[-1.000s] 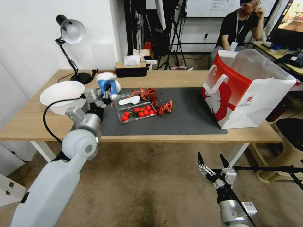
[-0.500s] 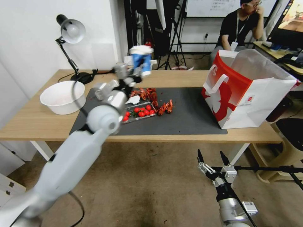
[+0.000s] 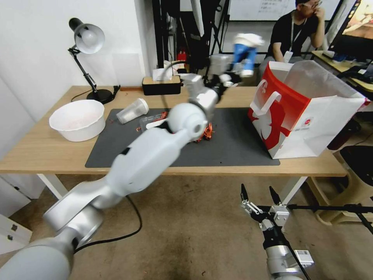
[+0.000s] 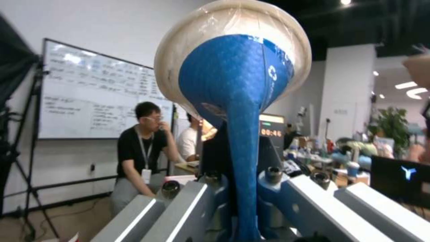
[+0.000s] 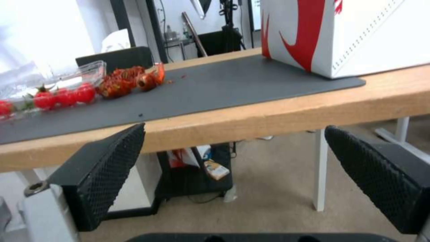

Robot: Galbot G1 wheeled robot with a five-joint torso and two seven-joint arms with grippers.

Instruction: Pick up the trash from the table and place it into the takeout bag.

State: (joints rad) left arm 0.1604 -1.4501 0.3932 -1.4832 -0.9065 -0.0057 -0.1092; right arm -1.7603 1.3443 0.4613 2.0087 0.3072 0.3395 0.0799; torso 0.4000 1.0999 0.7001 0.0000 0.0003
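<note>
The head camera looks down from above across the long light-wood table [image 3: 46, 149]. The left wrist camera sits close, facing out into the room. The right wrist camera, just in front of the table's edge, shares the dark grey mat [image 5: 201, 90].

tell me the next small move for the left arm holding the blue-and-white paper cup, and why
Probably carry it a little further toward the robot's right, over the bag's mouth, before letting go. The left gripper is shut on the blue-and-white paper cup, raised beside the large white takeout bag with the red side panel, not yet above its opening. The right gripper waits open, low.
</note>
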